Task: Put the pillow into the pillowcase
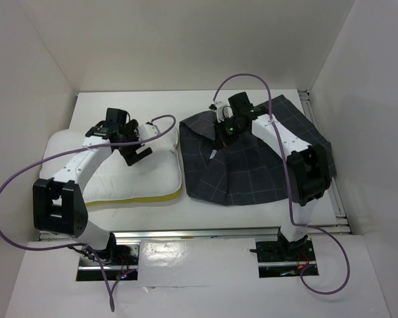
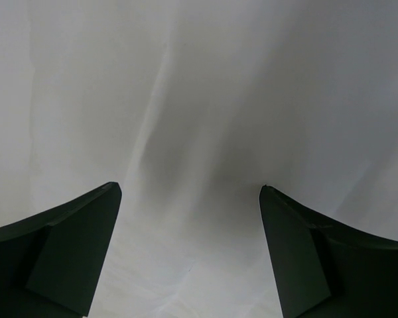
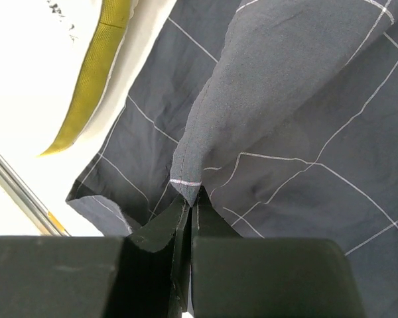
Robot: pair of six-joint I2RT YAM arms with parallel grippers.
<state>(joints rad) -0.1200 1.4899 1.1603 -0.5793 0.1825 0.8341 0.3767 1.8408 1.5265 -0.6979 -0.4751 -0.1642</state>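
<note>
1. The pillow [image 1: 119,175] lies flat on the left half of the white counter [image 1: 186,103]. Its yellow band [image 1: 146,199] runs along the near edge.
2. The left tool [image 1: 138,151] hangs over the pillow's right-hand part with its jaws spread wide. In the left wrist view the two dark fingers [image 2: 86,225] stand well apart, with only white pillow fabric between them. I cannot tell whether the tips touch the pillow.
3. The pillow's right edge sits just beside the left edge of the pillowcase [image 1: 252,172].
4. The pillowcase is spread, rumpled, over the right half of the counter.
5. The right tool [image 1: 220,140] is at the far left part of the pillowcase, its jaws pinched together on a raised fold of the dark cloth. In the right wrist view the fabric rises in a ridge that peaks between the fingertips.
</note>
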